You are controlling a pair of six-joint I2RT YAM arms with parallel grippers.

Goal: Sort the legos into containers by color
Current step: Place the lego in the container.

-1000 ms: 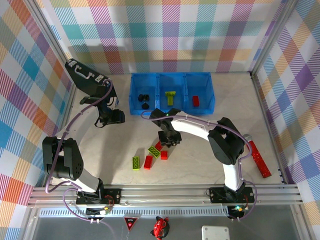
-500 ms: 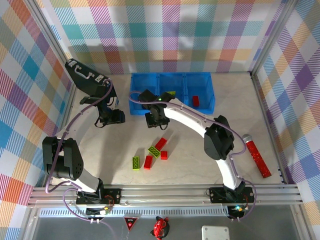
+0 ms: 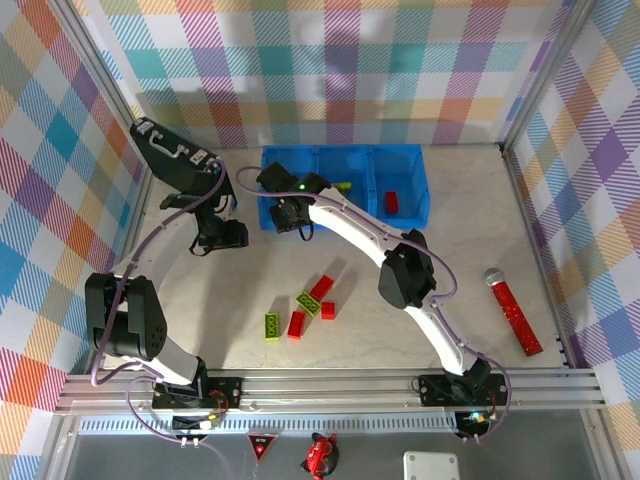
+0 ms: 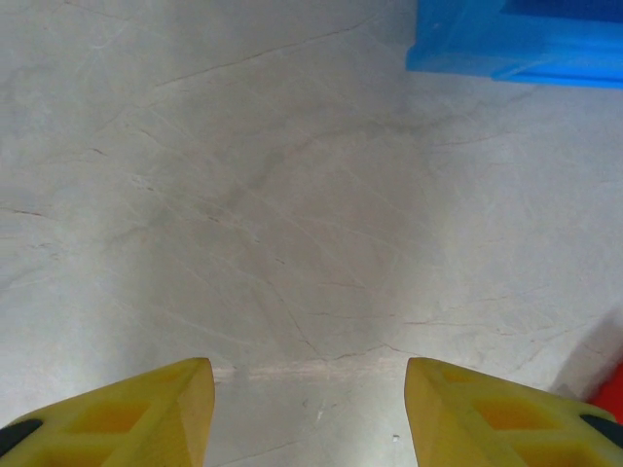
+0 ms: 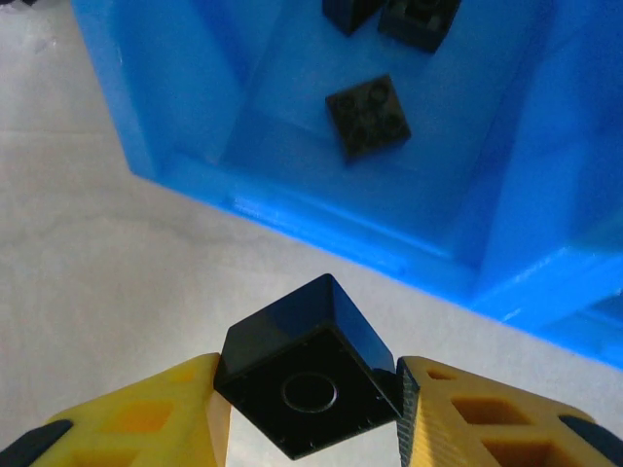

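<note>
The right gripper (image 5: 310,413) pinches a black lego (image 5: 304,375) between its two yellow fingers (image 5: 146,413), one pad pressed against each side of the brick, whose hollow underside faces the wrist camera. From above, the right gripper (image 3: 290,213) hangs at the near wall of the blue tray (image 3: 400,222), by its left compartment (image 3: 272,168). In the wrist view the held brick sits over the table (image 5: 97,272), just on the near side of the tray wall (image 5: 321,229) and not inside it. Past that wall, the left compartment holds another black lego (image 5: 368,117) lying flat, studs up, with two more black pieces (image 5: 419,17) at the far edge of the picture.

The middle compartment holds a lime lego (image 3: 343,187) and the right compartment a red lego (image 3: 391,203).

The left gripper (image 4: 310,409) has its fingers spread with bare table (image 4: 292,195) between them and nothing held. It hovers left of the tray, whose corner (image 4: 516,49) lies to its far right. From above, the left gripper (image 3: 225,235) is just beside the tray's near left corner.

Nearer on the table lies a loose cluster: two lime bricks (image 3: 271,325) (image 3: 307,303) and three red bricks (image 3: 296,323) (image 3: 321,288) (image 3: 328,309). A red glittery stick (image 3: 515,318) lies well apart on the right.
</note>
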